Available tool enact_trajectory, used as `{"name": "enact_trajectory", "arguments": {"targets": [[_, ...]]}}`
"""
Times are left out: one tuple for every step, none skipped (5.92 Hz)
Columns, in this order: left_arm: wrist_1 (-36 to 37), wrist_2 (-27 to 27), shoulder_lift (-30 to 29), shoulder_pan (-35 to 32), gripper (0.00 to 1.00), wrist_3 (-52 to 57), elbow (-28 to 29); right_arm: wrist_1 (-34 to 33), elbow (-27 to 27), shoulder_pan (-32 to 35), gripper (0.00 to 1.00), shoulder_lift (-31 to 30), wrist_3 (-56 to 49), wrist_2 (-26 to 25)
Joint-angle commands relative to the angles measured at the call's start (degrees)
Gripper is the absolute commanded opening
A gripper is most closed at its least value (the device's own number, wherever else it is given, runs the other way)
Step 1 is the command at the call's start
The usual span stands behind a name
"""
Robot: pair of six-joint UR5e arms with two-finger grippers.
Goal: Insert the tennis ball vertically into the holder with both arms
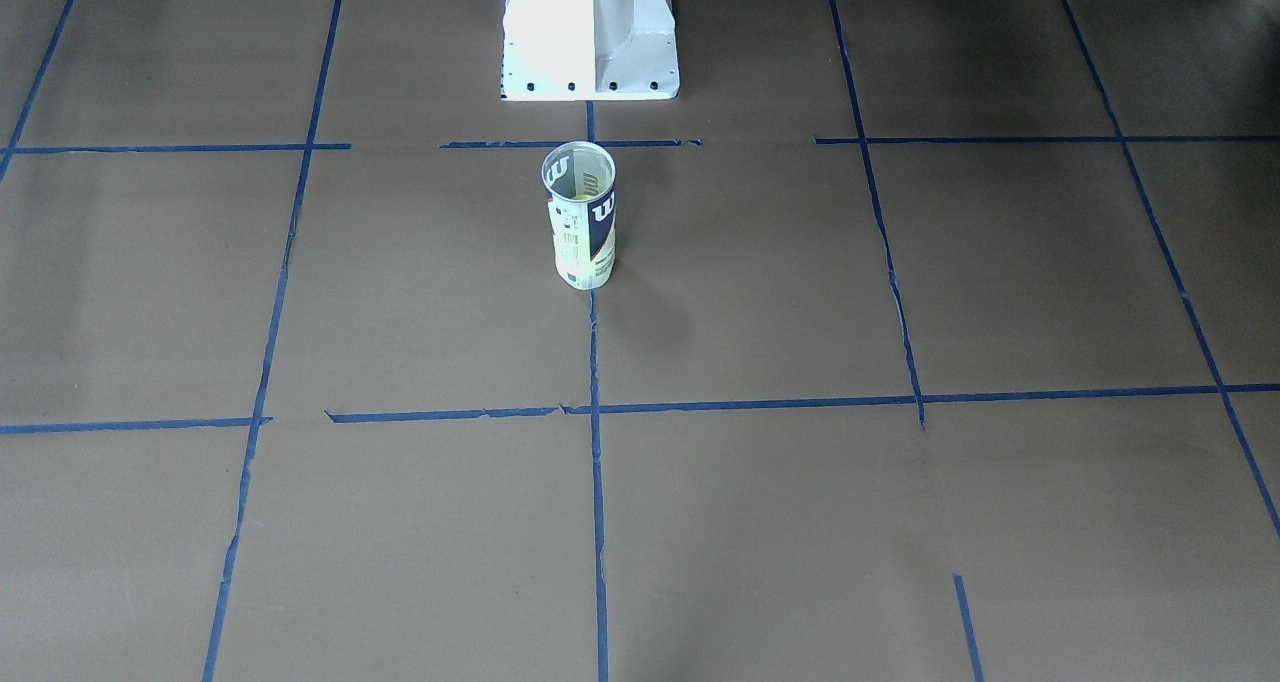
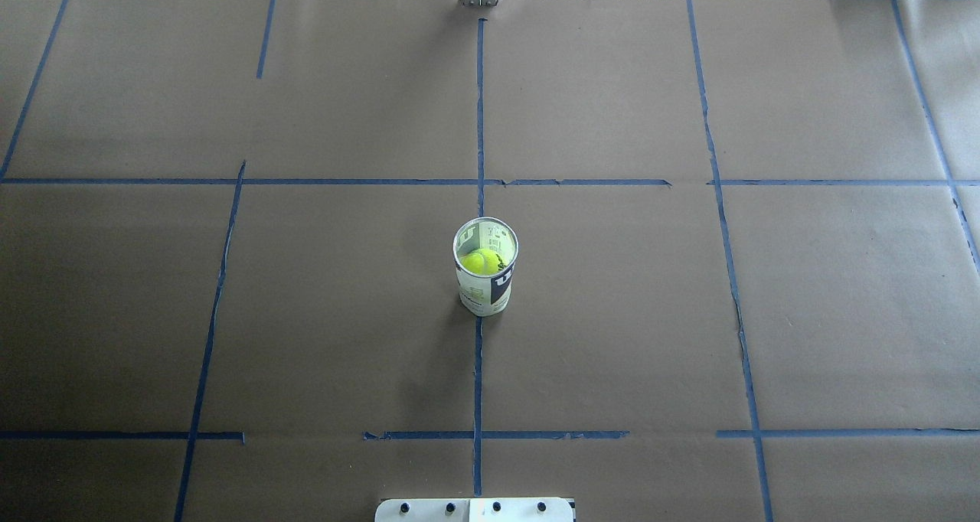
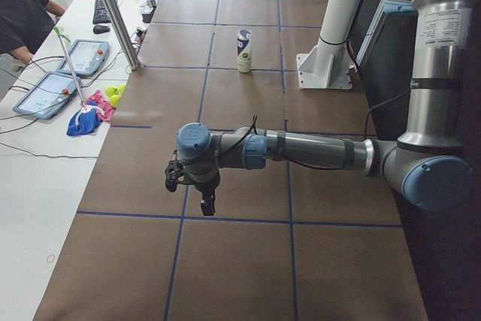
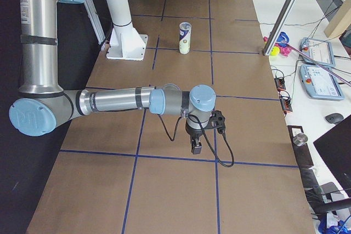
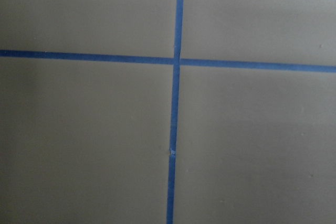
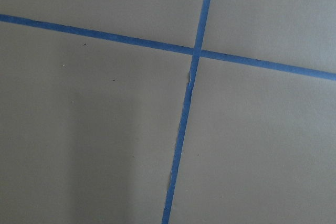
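Robotics lab, blue-taped grid table [image 2: 612, 315], two teach pendants [image 4: 323, 83] alongside

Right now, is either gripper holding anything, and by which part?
Nothing is held. The tennis ball sits inside the holder, standing free; the left gripper and right gripper hang far from it.

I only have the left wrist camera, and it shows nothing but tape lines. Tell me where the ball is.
Observer: The tennis ball sits inside the holder, which stands upright on the centre tape line. The ball shows through the holder's open top in the overhead view.
Operator: Now place both grippers for me.
Observer: The left gripper and the right gripper hang over opposite ends of the table, far from the holder. Only the side views show them, so I cannot tell whether they are open or shut.
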Motion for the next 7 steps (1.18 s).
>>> {"name": "enact_trajectory", "arguments": {"targets": [[-2.62, -0.42, 2.54, 0.02, 1.00, 0.13, -0.25, 0.40, -4.59, -0.67, 1.00, 0.44, -0.59, 0.17], [-2.46, -0.25, 2.55, 0.02, 1.00, 0.04, 0.71, 0.50, -4.45, -0.68, 1.00, 0.45, -0.60, 0.18], [-2.03, -0.51, 2.55, 0.02, 1.00, 0.04, -0.50, 0.50, -2.44, -0.68, 1.00, 0.27, -0.51, 0.00], [-1.93, -0.60, 2.12, 0.02, 1.00, -0.05, -0.69, 0.50, -2.51, -0.68, 1.00, 0.18, -0.33, 0.09], [-2.28, -0.42, 1.68, 0.10, 1.00, -0.13, -0.60, 0.50, -2.43, -0.68, 1.00, 0.10, -0.24, 0.09], [-2.55, -0.33, 1.76, 0.10, 1.00, -0.13, -0.60, 0.41, -2.86, -0.68, 1.00, 0.01, -0.07, 0.09], [-2.55, -0.07, 1.94, 0.10, 1.00, -0.13, -0.60, 0.41, -2.95, -0.68, 1.00, -0.17, 0.11, 0.09]]}}
